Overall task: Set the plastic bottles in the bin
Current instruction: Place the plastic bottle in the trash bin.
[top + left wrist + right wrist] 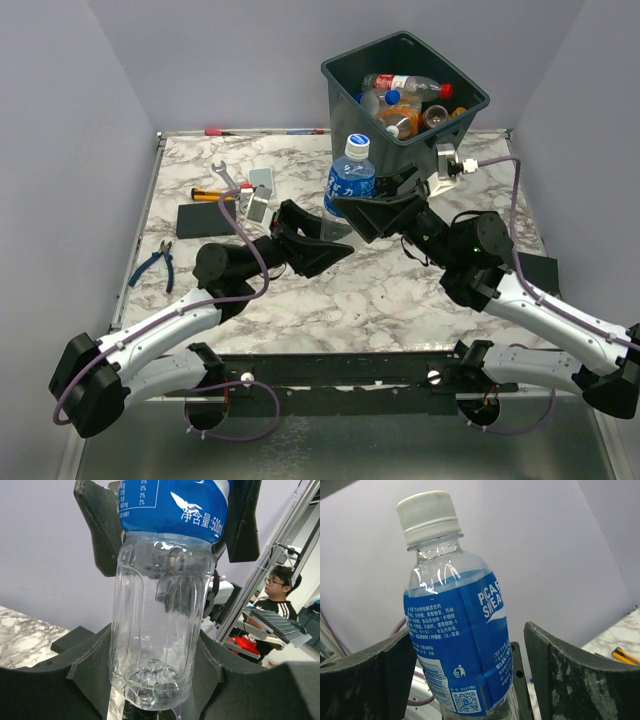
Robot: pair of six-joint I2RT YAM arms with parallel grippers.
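Blue-labelled bottle (352, 175) upright just beside bin (342, 100), white cap up. Left gripper (155, 675) clamped on clear lower body, fingers (75, 680) pressed to both sides near base. Right gripper (470, 680) spread at label height, fingers (570, 670) apart, one clear of label, other close against it. Other bottles (405, 100) piled inside bin

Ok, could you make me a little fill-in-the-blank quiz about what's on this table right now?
The upright bottle in the middle has a ___ cap. Its label is ___. The bin at the far edge holds several ___. The pliers lie on the ___ side of the table.
Missing words: white; blue; bottles; left.
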